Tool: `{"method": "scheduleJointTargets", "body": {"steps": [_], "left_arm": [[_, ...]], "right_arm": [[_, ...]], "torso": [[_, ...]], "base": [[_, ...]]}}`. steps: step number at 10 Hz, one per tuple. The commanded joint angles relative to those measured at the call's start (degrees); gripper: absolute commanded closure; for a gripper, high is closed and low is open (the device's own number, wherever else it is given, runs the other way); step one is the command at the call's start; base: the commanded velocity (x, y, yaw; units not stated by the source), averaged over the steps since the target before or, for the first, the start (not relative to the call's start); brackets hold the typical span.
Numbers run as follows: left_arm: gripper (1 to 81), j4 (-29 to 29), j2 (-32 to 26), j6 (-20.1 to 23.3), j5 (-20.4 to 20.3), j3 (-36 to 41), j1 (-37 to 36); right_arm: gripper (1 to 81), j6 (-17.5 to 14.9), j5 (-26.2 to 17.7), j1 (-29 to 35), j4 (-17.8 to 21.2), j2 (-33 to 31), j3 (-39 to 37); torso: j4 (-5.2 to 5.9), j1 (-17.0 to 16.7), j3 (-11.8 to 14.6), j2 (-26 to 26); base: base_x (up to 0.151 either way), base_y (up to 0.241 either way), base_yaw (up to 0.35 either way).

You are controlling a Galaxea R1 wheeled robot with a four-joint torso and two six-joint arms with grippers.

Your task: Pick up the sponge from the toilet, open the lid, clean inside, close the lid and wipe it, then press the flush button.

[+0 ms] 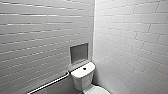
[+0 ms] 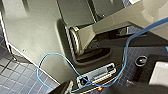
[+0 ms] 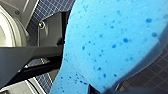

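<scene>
1. While facing the tiled corner, can spot the toilet (image 1: 83, 77) low down, tank backed up to the left-hand wall right by the corner, just under a recessed niche (image 1: 79, 53).
2. Got the flush button (image 1: 84, 68) dead centre of the tank top, nothing touching it. Only catching a sliver of the lid (image 1: 98, 90) beyond the tank's front edge, so can't really say up or down.
3. Also a grab rail (image 1: 50, 83) running along that same wall, just beside the tank.
4. No hunting for the sponge (image 3: 110, 42) on the toilet: pinched in the right gripper (image 3: 107, 86), hanging over the dark floor tiles (image 3: 50, 10) close to the robot's own base.
5. Looks clamped shut on the foam, with one dark finger (image 3: 150, 57) pressed across its side and jaws only as far apart as the squashed sponge allows.
6. Guessing at the reason for holding it low and tucked in: keeps it from bumping anything while lining up with the toilet.
7. Left gripper (image 2: 65, 87) down by the base near a loose blue cable (image 2: 125, 50); honestly can't tell open or closed.
8. Judging by all that: pick-up done, lid, cleaning and flush not yet.
</scene>
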Motion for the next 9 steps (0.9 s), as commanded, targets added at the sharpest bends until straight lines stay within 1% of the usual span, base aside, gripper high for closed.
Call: {"method": "scheduleJointTargets", "body": {"steps": [1,3,4,5,6,7,8,9], "left_arm": [[1.0,-0.5,0.1,-0.3,3.5,-1.8,-3.0],[1.0,-1.6,0.3,-0.5,3.4,-3.3,-3.5],[1.0,-3.1,0.3,-0.4,3.4,-4.0,-4.0],[1.0,-5.5,0.5,-0.5,3.4,-5.2,-4.7],[1.0,-7.8,0.8,-0.4,3.4,-6.8,-5.3],[1.0,-8.9,1.5,-0.4,3.3,-8.9,-5.6],[1.0,-9.0,2.1,-0.4,2.5,-10.4,-5.7],[1.0,-9.0,2.5,-0.5,0.6,-11.3,-5.7]], "right_arm": [[81.1,0.4,-15.0,3.0,-0.6,2.6,0.1],[81.1,0.6,-15.8,2.2,-0.2,3.3,-0.3],[81.1,-0.3,-16.0,2.8,-0.1,3.3,-0.2],[81.1,-2.2,-21.1,4.0,1.4,4.2,-0.1],[81.1,-6.9,-23.5,5.2,4.9,5.1,-0.1],[81.1,-16.8,-24.4,6.5,12.0,5.7,0.0],[81.1,-28.1,-24.5,7.3,21.4,6.0,-0.3],[81.1,-41.6,-24.6,8.2,32.3,6.1,-0.3]], "torso": [[0.0,0.0,0.0,0.0],[0.0,0.0,-0.1,0.0],[0.0,0.0,-0.1,0.0],[0.0,0.0,-0.1,0.0],[0.0,0.0,-0.1,0.0],[0.0,0.0,-0.1,0.0],[0.0,0.0,-0.1,0.0],[0.0,0.0,-0.1,0.0]], "base": [[0.0,0.0,0.0],[0.0,0.0,0.0],[0.0,0.0,0.0],[0.0,0.0,0.0],[0.0,0.0,0.0],[0.0,0.0,0.0],[0.0,0.0,0.0],[0.0,0.0,0.0]]}}
